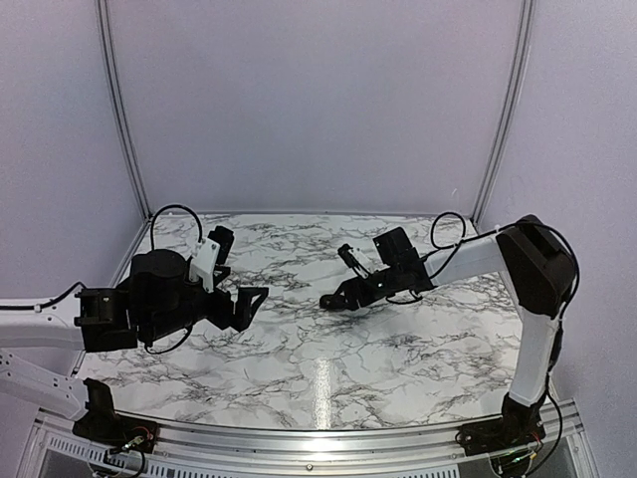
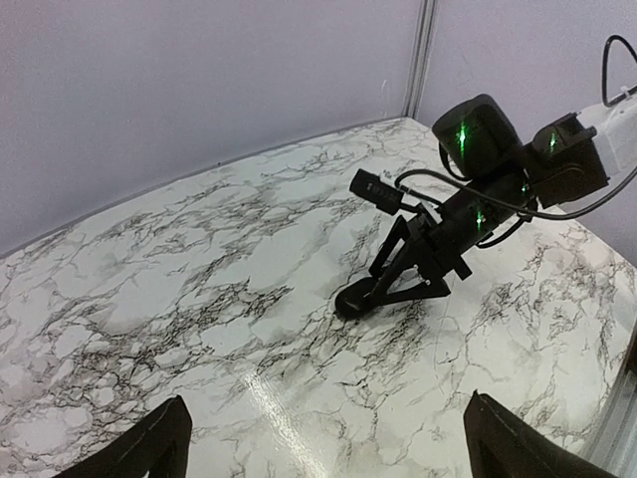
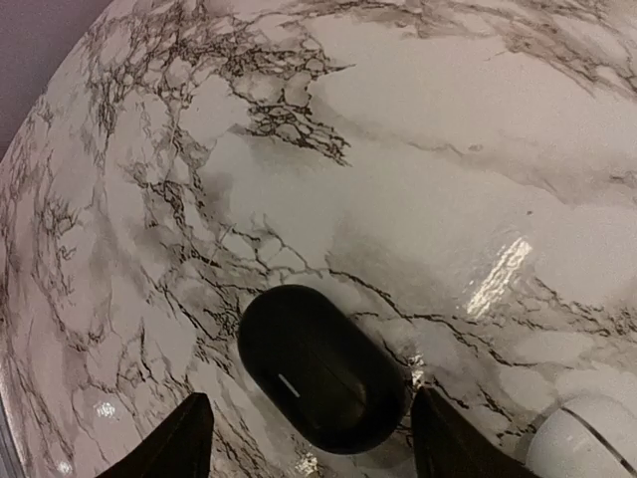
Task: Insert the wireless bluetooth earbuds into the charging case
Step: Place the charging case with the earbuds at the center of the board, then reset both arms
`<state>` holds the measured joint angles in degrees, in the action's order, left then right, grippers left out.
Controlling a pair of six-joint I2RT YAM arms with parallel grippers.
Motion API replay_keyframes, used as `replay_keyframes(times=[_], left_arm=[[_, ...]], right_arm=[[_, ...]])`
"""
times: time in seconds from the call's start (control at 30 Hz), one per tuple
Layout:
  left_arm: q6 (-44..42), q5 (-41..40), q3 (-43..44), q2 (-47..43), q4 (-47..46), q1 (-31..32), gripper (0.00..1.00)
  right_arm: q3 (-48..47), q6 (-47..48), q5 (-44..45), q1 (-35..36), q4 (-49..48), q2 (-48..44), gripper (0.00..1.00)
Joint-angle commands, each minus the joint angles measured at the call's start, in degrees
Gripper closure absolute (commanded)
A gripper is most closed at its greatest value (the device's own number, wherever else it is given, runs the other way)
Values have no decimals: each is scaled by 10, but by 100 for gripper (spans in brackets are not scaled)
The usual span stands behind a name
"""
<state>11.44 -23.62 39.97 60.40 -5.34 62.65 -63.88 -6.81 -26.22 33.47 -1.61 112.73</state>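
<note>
On the left, the left hand (image 2: 326, 402) hangs above the marbled counter (image 1: 398, 368), its two fingers spread wide with nothing between them. Near the middle of the counter, a glossy black oval charging case (image 3: 323, 370) lies flat with its lid closed. To the right, the right hand (image 3: 311, 396) reaches down over the case, fingers parted, one on each side of it, not clamping it.

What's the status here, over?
Left gripper open, empty, hovering. Right gripper open, straddling charging case on table. Lid looks shut. Earbuds not in view.
</note>
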Motion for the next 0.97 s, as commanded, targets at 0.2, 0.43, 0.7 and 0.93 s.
replay_keyframes(times=[0.2, 0.43, 0.7, 0.93], left_arm=[[115, 102, 31, 44, 77, -146, 1], [168, 149, 6, 65, 65, -257, 1], [171, 163, -50, 66, 29, -326, 1], [177, 171, -89, 73, -6, -347, 1]], right_arm=[[34, 15, 45, -7, -19, -158, 1], [100, -14, 115, -21, -40, -263, 1], [258, -70, 142, -101, -106, -356, 1], [345, -76, 167, -132, -144, -413, 1]])
